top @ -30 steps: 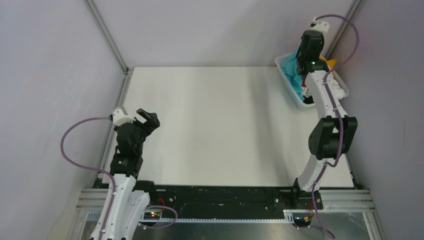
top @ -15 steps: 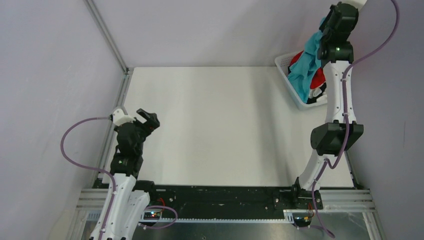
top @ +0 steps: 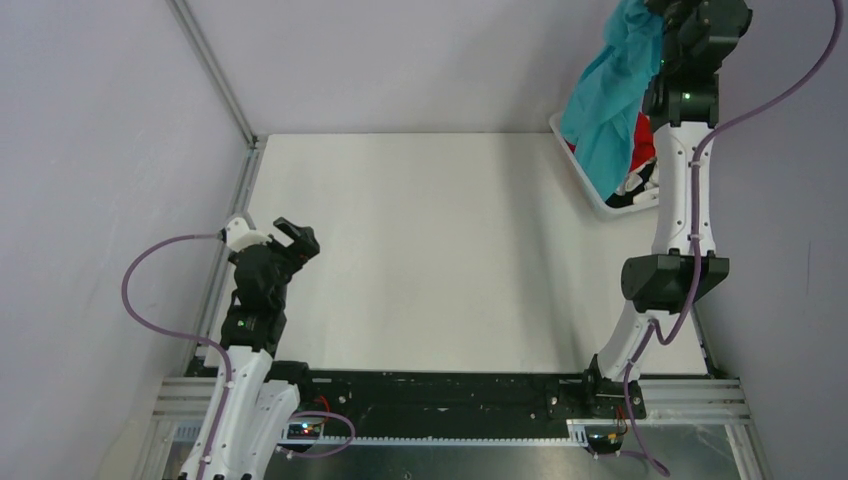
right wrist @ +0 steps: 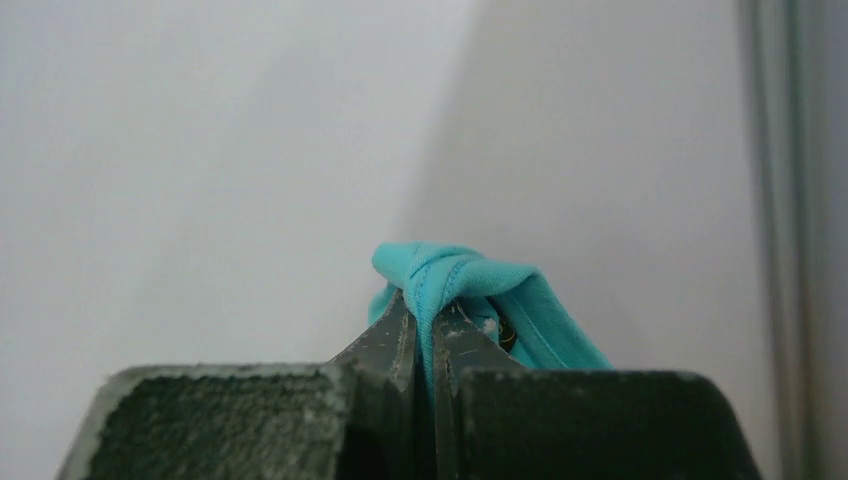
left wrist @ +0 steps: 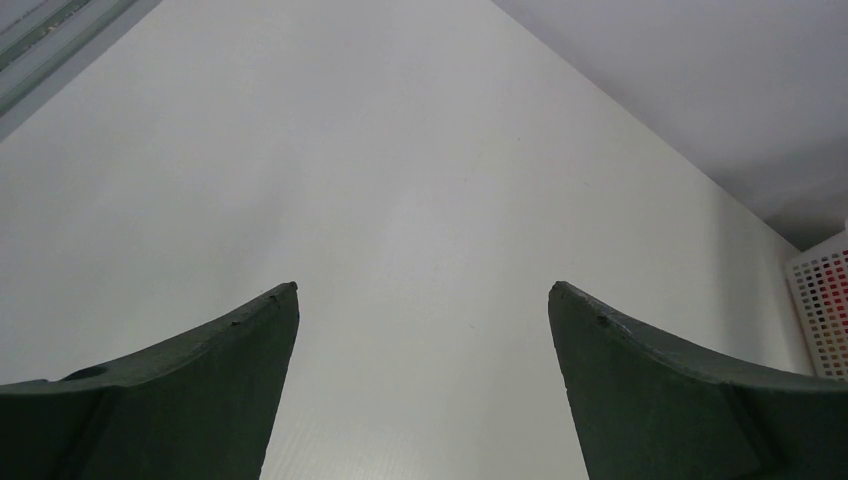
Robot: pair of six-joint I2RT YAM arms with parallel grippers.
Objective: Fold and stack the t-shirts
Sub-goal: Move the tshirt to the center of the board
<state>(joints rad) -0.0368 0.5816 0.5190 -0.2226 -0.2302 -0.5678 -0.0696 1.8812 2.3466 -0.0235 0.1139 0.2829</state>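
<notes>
The right gripper (right wrist: 425, 318), pinching a bunched fold of a soft teal cloth t-shirt (top: 610, 100), holds it dangling over the white perforated plastic basket (top: 590, 197) at the far right corner of the white counter (top: 430, 250); the left gripper (left wrist: 423, 290) hovers spread wide.

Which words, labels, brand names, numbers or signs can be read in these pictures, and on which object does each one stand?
No text can be read in any view.
The teal t-shirt, pinched in the right fingers, is plain where it shows.
The white basket shows only its holes, no label.
The small board with lights between the arm bases is too small to read.
</notes>
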